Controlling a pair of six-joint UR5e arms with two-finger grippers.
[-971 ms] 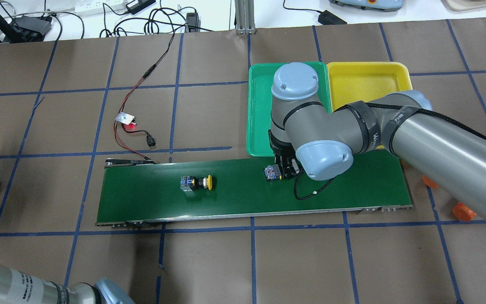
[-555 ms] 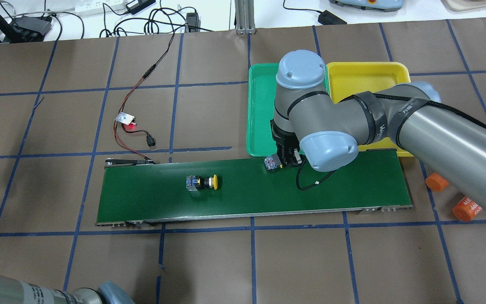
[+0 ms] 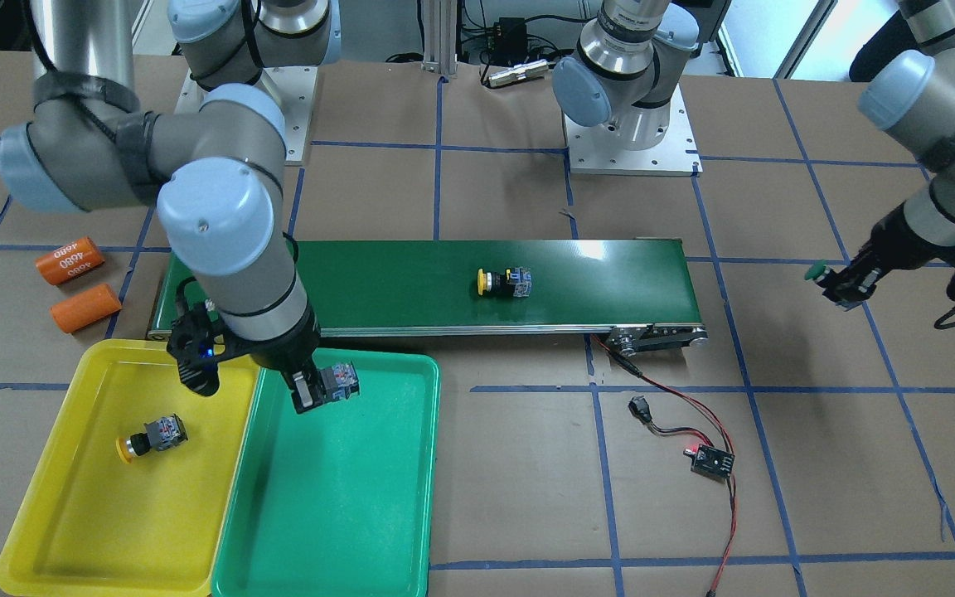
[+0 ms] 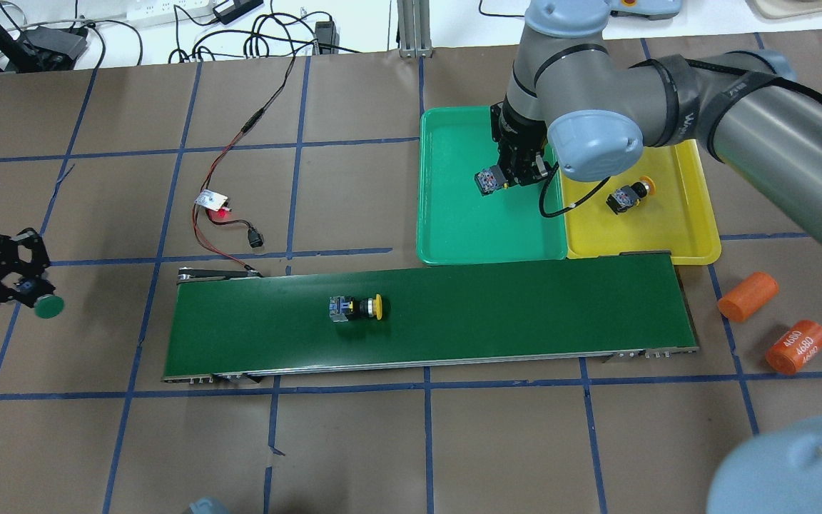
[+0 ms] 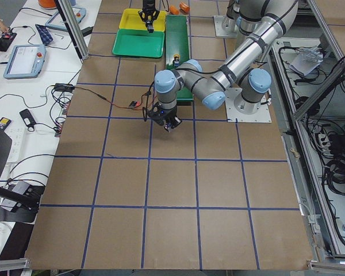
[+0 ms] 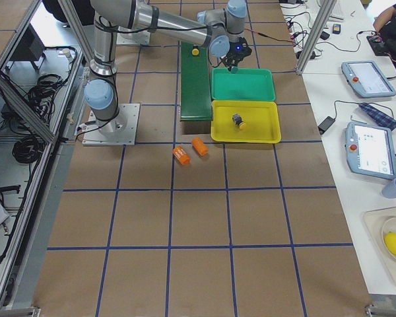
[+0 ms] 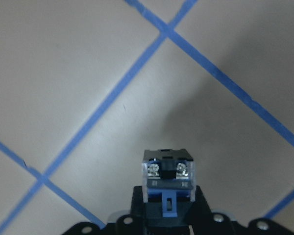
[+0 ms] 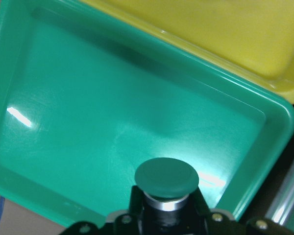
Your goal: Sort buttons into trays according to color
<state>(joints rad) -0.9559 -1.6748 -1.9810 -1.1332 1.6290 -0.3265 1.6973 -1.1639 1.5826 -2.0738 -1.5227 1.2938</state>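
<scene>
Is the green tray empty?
Empty. Nothing lies in the green tray; the right gripper holds a green button over it, not set down.

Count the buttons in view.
4. Yellow button in the yellow tray; second yellow button on the belt; green button in right gripper, over the green tray; second green button in left gripper.

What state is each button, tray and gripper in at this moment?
Right gripper: jaws shut on a green button, held over the green tray.
Left gripper: jaws shut on the other green button, over bare table.
Green tray: no button lying in it.
Yellow tray: holds one yellow button, on its side.
Second yellow button: on its side on the conveyor belt.
</scene>
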